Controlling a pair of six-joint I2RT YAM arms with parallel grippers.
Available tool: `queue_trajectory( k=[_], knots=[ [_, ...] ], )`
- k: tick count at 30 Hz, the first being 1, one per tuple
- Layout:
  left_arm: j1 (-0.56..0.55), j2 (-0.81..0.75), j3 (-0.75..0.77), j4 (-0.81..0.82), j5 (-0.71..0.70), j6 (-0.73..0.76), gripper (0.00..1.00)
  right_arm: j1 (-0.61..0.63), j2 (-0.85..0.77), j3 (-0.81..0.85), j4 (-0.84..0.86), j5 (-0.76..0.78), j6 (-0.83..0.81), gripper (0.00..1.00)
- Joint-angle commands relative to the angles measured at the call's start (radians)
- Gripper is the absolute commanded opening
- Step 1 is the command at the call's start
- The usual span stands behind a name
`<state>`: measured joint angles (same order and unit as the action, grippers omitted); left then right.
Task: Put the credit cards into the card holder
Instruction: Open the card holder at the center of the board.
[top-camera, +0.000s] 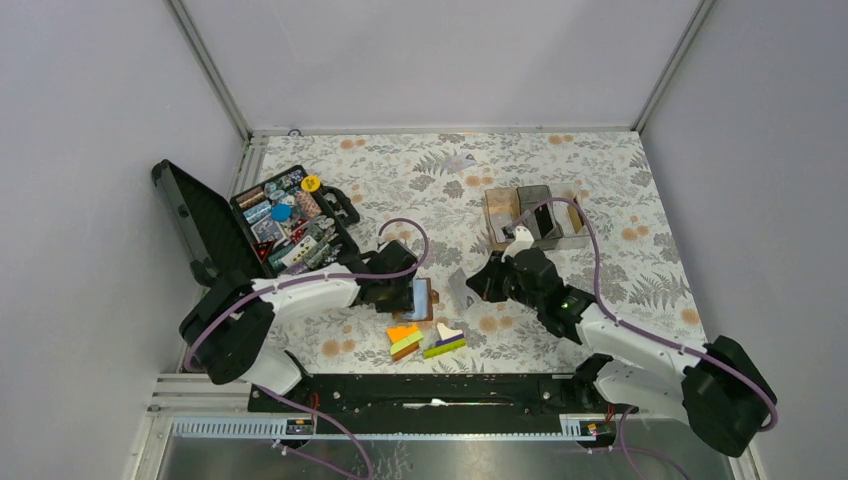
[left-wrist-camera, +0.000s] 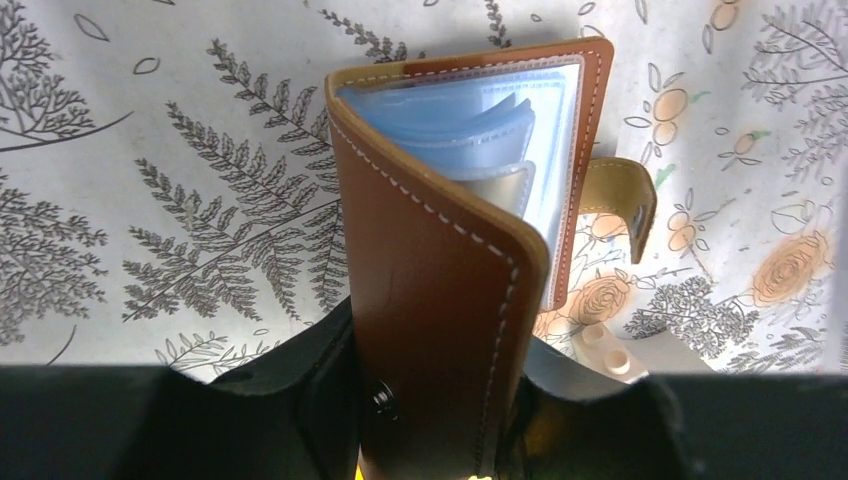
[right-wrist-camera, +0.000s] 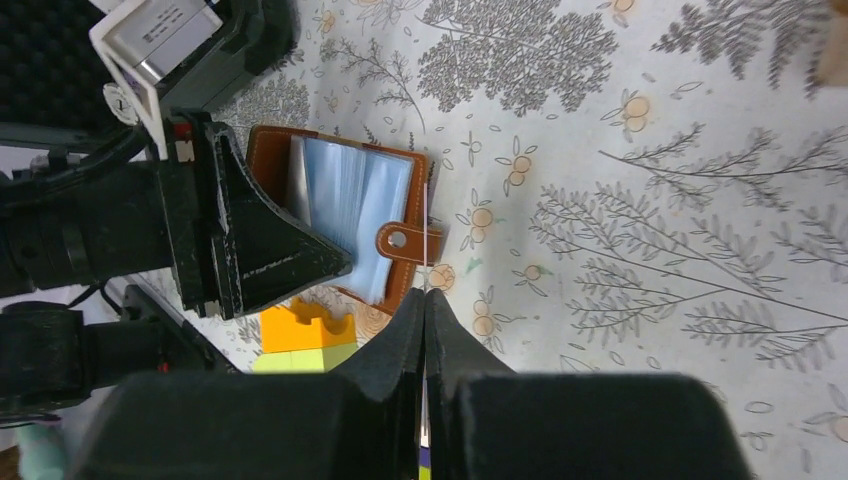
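The brown leather card holder (left-wrist-camera: 440, 260) is open, with clear bluish sleeves (left-wrist-camera: 480, 110) fanned out and its snap tab (left-wrist-camera: 620, 205) hanging to the right. My left gripper (left-wrist-camera: 440, 385) is part open around its front cover and holds it just above the table; it also shows in the top view (top-camera: 421, 298). My right gripper (right-wrist-camera: 425, 300) is shut on a thin grey credit card (top-camera: 459, 287), which shows edge-on in the right wrist view (right-wrist-camera: 426, 235). The card's edge is just beside the snap tab (right-wrist-camera: 405, 240). Other cards are not clearly visible.
An open black tool case (top-camera: 290, 225) full of small parts stands at the back left. Clear and brown compartment boxes (top-camera: 535, 215) stand behind the right arm. Orange, green and purple blocks (top-camera: 425, 340) lie near the front, just below the holder.
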<state>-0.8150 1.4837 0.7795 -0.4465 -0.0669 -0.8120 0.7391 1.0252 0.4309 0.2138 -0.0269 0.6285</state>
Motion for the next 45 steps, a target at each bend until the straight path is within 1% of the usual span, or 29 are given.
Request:
queue_trajectory(
  k=[1,5,7,15,22,25,26,27,29,31,33,34,39,41,45],
  knots=[
    [-0.001,-0.070,-0.053,0.195,0.043,-0.002,0.34,0.010,0.084,0.076,0.107,-0.048,0.097,0.00],
    [0.008,-0.087,-0.100,0.267,0.062,-0.002,0.32,0.030,0.161,0.107,0.152,-0.046,0.147,0.00],
    [0.016,-0.101,-0.141,0.318,0.097,-0.008,0.31,0.047,0.203,0.124,0.171,-0.035,0.162,0.00],
    [0.078,-0.126,-0.245,0.480,0.199,-0.021,0.31,0.100,0.362,0.159,0.204,0.106,0.210,0.00],
    [0.117,-0.103,-0.301,0.612,0.286,-0.031,0.33,0.130,0.497,0.183,0.269,0.100,0.227,0.00],
    [0.143,-0.094,-0.327,0.653,0.314,-0.033,0.35,0.134,0.529,0.172,0.318,0.096,0.230,0.00],
    [0.153,-0.092,-0.333,0.656,0.321,-0.032,0.37,0.135,0.536,0.171,0.323,0.094,0.231,0.00],
    [0.162,-0.094,-0.337,0.655,0.323,-0.029,0.41,0.136,0.541,0.172,0.325,0.096,0.230,0.00],
    [0.179,-0.104,-0.341,0.644,0.323,-0.016,0.51,0.136,0.546,0.168,0.331,0.096,0.228,0.00],
    [0.191,-0.117,-0.334,0.617,0.311,0.000,0.63,0.137,0.549,0.169,0.327,0.104,0.224,0.00],
    [0.195,-0.127,-0.317,0.581,0.294,0.022,0.73,0.137,0.550,0.169,0.327,0.108,0.222,0.00],
    [0.195,-0.129,-0.306,0.562,0.290,0.032,0.76,0.137,0.549,0.167,0.331,0.105,0.221,0.00],
    [0.195,-0.136,-0.250,0.469,0.270,0.088,0.85,0.137,0.543,0.145,0.441,0.053,0.224,0.00],
    [0.195,-0.154,-0.242,0.458,0.267,0.102,0.89,0.137,0.540,0.151,0.455,0.042,0.220,0.00],
    [0.195,-0.184,-0.235,0.448,0.270,0.117,0.89,0.137,0.539,0.171,0.460,0.032,0.212,0.00]
  ],
)
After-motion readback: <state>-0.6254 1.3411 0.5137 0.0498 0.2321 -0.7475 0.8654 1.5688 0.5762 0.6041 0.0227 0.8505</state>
